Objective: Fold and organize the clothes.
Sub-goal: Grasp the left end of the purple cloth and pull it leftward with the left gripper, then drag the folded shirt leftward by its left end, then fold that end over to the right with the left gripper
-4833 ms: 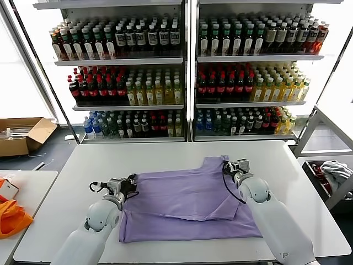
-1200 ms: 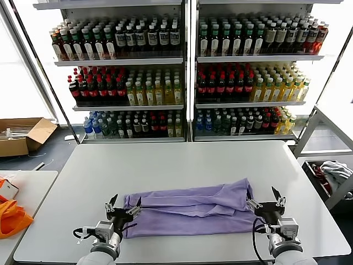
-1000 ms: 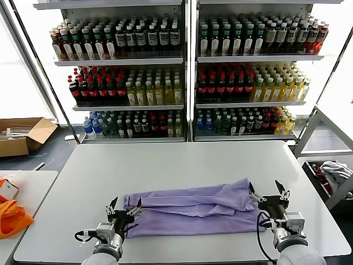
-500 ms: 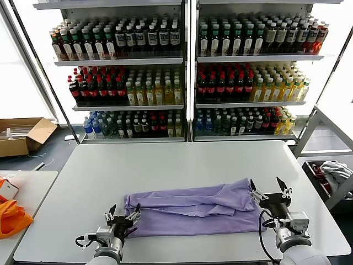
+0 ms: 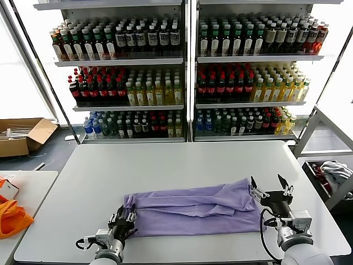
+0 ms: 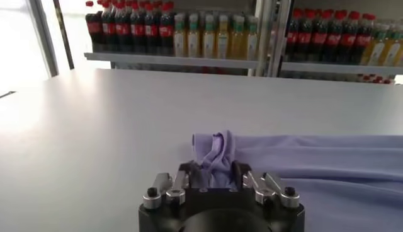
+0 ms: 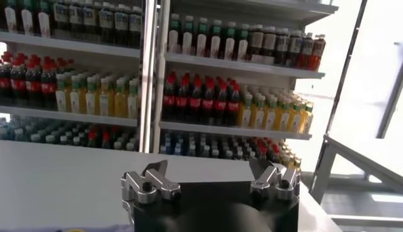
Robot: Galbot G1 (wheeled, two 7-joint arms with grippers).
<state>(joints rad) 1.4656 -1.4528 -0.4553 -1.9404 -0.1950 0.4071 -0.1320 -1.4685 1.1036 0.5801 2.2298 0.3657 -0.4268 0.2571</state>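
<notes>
The clothes, a lavender T-shirt [image 5: 193, 207], lie folded into a long band across the near part of the white table [image 5: 165, 165]. My left gripper [image 5: 122, 218] is low at the band's left end. In the left wrist view the left gripper [image 6: 215, 173] is closing on a bunched corner of the T-shirt [image 6: 218, 154], with dark fingers [image 6: 191, 174] on each side of the fabric. My right gripper [image 5: 269, 187] stands just off the band's right end, open and holding nothing. The right wrist view shows the right gripper [image 7: 211, 169] spread wide with only shelves beyond it.
Shelves of bottles [image 5: 187, 77] stand behind the table's far edge. A cardboard box [image 5: 22, 135] sits on the floor at the left. An orange fabric item [image 5: 11, 215] lies on a side table. A bin with cloth [image 5: 331, 174] is at the right.
The left gripper's jaws are closing from wide open onto the shirt's left corner, bunching it. The right gripper has opened, risen and moved right.
</notes>
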